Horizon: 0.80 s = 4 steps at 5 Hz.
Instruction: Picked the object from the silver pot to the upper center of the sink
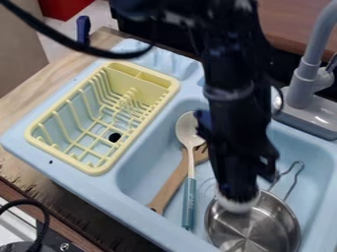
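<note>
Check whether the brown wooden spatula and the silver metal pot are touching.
Apart: the camera view shows blue sink and a teal handle between spatula and pot.

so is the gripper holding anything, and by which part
That cannot be told: the gripper covers the upper part of a white, rounded thing at the silver pot, hiding whether and where it is gripped.

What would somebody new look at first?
Probably the big black robot arm, hanging from the top edge over the shiny pot in the blue sink. Next, the yellow dish rack on the left, then the white spoon left of the pot.
</note>
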Each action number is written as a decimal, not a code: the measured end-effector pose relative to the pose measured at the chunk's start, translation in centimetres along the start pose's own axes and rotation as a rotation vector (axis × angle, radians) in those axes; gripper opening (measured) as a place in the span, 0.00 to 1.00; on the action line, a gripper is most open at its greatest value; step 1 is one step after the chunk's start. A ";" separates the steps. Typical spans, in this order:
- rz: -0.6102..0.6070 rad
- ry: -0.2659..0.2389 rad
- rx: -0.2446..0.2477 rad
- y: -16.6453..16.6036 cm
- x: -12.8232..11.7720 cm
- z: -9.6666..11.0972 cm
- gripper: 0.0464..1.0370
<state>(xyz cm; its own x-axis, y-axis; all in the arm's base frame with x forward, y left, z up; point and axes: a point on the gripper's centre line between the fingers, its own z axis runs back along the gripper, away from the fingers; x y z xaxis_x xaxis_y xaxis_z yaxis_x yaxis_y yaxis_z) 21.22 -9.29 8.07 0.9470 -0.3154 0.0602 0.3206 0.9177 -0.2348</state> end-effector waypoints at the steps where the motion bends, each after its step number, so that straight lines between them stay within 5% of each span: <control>1: 0.152 -0.096 0.031 2.4 1.8 1.8 0.14; 2: 0.293 -0.197 0.046 5.0 3.9 4.4 0.14; 4: 0.451 -0.262 0.052 8.7 6.9 4.7 0.14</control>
<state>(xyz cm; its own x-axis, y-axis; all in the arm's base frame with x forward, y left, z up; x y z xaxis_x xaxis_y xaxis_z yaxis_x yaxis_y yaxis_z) 30.58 -2.38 11.03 0.9621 0.1786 0.2062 -0.1260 0.9614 -0.2448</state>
